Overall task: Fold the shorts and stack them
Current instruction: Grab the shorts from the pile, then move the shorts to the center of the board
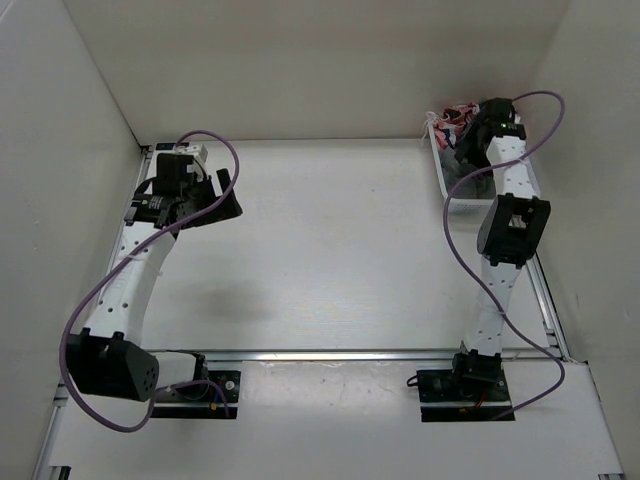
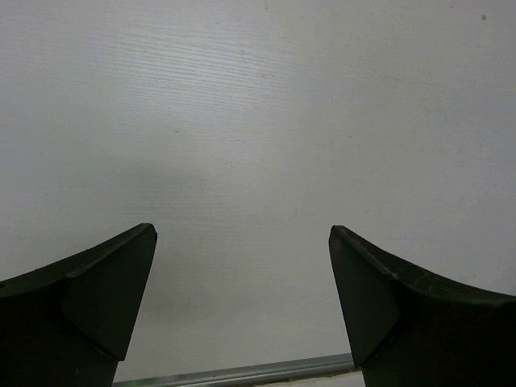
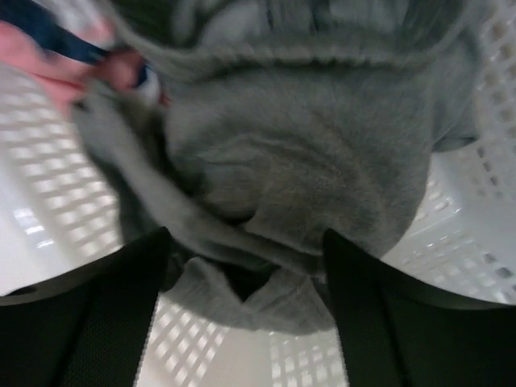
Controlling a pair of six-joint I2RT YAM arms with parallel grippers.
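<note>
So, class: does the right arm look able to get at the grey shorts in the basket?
Probably yes. The right arm reaches into the white basket, and its jaws stand open either side of the grey shorts.

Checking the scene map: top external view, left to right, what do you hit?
Left gripper, fingers open → table → white basket holding the grey shorts.

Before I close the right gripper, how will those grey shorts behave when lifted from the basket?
Probably floppy: the grey shorts lie crumpled in soft folds, so they should drape and hang. They touch the patterned garment in the basket, so it might drag along.
</note>
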